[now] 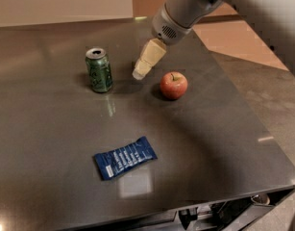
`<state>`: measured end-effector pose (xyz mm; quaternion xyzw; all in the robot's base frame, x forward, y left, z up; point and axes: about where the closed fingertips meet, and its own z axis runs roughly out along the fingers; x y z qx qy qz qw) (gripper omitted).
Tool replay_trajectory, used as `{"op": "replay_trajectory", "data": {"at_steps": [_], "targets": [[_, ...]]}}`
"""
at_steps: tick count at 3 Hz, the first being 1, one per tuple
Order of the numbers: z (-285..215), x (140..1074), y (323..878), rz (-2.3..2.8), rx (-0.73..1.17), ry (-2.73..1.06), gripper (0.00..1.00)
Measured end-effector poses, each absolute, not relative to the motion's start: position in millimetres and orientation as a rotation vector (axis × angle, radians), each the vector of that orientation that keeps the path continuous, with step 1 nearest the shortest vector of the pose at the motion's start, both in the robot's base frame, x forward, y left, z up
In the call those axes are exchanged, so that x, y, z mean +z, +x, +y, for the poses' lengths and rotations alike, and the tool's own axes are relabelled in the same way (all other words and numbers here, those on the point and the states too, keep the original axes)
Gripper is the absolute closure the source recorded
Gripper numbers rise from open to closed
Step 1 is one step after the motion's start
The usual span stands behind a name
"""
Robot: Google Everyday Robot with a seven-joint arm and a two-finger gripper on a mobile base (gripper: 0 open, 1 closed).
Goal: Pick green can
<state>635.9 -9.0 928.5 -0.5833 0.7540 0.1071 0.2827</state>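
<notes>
Dark grey, glossy counter (46, 143) across most of the view, with pale light reflections (135, 184) near its front edge. Pale wall (60, 1) behind, upper left. Grey floor (274, 114) off right, tan farther back.

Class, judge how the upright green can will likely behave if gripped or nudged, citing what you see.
The green can stands tall and narrow, so a nudge near its top would probably tip it, then it could roll. Its smooth metal wall looks slippery and may dent under squeezing. The hand is between it and the apple.
</notes>
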Motion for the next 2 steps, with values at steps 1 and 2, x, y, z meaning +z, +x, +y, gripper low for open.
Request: {"op": "replay_trajectory", "data": {"at_steps": [1, 2], "targets": [[16.8, 915.8, 658.8, 2.014, 0.312, -1.543, 0.00], [40.1, 910.8, 671.4, 1.989, 0.352, -1.548, 0.00]]}}
